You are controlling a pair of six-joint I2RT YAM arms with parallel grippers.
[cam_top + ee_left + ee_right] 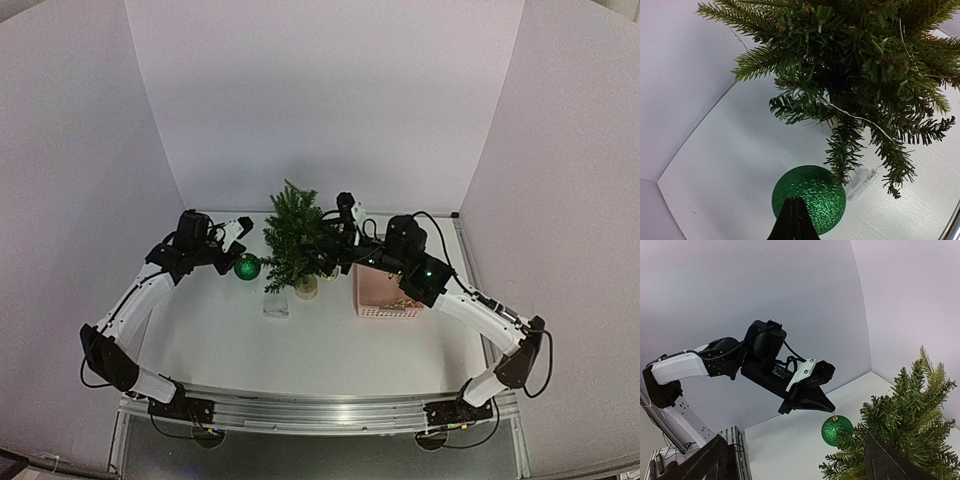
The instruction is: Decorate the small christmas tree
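On the white table [330, 345] the small christmas tree [294, 238] stands between the two arms. The right gripper [792, 442], fingers spread wide, hangs close at the tree's right side. The left gripper [826, 408], pressed together on the hanger of a green glitter ball [836, 430], dangles it just beside the left-side branches.

The ball [812, 192] is rough green glitter, the tree [855, 55] bristly plastic needles, the table [730, 170] matt white, faintly grained.
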